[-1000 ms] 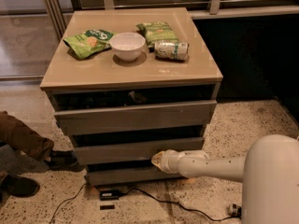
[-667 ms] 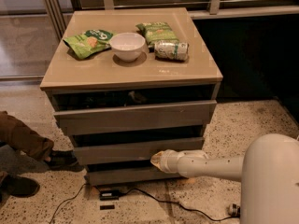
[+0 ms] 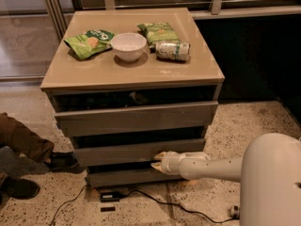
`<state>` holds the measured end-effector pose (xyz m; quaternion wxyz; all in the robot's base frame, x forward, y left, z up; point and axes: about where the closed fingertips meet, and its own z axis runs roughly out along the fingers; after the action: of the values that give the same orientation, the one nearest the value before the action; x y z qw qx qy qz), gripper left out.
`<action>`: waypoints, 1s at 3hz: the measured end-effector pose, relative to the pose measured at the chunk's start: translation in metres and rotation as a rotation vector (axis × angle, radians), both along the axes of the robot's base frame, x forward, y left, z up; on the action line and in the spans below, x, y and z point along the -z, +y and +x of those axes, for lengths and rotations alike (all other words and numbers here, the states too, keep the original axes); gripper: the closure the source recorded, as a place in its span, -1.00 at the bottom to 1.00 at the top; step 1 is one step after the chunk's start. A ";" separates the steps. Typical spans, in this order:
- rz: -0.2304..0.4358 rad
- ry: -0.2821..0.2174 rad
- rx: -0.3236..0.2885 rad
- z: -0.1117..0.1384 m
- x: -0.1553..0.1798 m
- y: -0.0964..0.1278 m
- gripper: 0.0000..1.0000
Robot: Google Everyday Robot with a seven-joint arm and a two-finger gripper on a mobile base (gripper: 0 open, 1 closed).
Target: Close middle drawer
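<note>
The middle drawer (image 3: 122, 153) — plain grey, handleless front — sits slightly pulled out; the gripper (image 3: 157, 161) is at its lower edge, right of centre — spread open.

We see a smooth, off-white robot. A big rounded shell (image 3: 275, 182) fills the lower right, and from it runs a slim cylindrical arm (image 3: 221, 167) dotted with a row of small dark specks. A thicker ringed collar (image 3: 173, 163) leads to the pale cream gripper (image 3: 156, 160), which sits at the lower edge of the middle drawer (image 3: 117, 152) front.
</note>
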<state>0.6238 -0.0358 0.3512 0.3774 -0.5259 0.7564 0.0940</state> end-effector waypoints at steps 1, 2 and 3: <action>-0.001 -0.027 0.020 0.001 0.000 -0.008 -1.00; -0.001 -0.027 0.020 0.001 0.000 -0.008 -1.00; -0.001 -0.027 0.020 0.001 0.000 -0.008 -0.53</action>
<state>0.6244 -0.0438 0.3509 0.3881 -0.5196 0.7567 0.0826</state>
